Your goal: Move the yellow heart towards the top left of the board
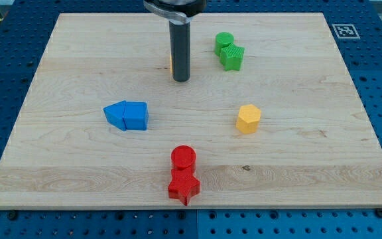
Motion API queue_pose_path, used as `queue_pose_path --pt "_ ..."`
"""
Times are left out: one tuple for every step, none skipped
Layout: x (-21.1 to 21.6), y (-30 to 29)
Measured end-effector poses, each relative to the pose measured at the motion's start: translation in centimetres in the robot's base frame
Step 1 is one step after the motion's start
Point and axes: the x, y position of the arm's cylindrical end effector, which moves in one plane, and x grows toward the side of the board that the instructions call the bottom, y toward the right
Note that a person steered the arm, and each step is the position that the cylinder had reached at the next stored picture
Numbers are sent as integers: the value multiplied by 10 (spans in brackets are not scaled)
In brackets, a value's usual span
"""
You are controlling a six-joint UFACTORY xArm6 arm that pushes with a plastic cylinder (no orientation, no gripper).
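Now holding my tip [181, 79] down on the wooden tabletop [58, 166] near the view's top centre, pressing close against the yellow heart [169, 63]; seeing only a thin yellow sliver of it at the rod's left edge, so not making out its shape. Not finding any pincer on the dark rod [180, 50], so not able to tell its state. Seeing a green cylinder [225, 41] touching a green star [231, 58] just to the view's right of the rod. Noting a yellow many-sided block [248, 118] standing alone right of centre, well apart from my tip. Spotting two blue blocks [127, 115] touching left of centre, and a red cylinder [184, 158] touching a red star [184, 186] near the view's bottom.
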Motion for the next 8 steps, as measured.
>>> queue_pose_path --pt "-14 -14" --pt "-20 -22" --pt "-12 -9" --pt "-11 16" --pt "-18 21" --pt "-33 20" --pt "-50 10" --pt "-63 -4"
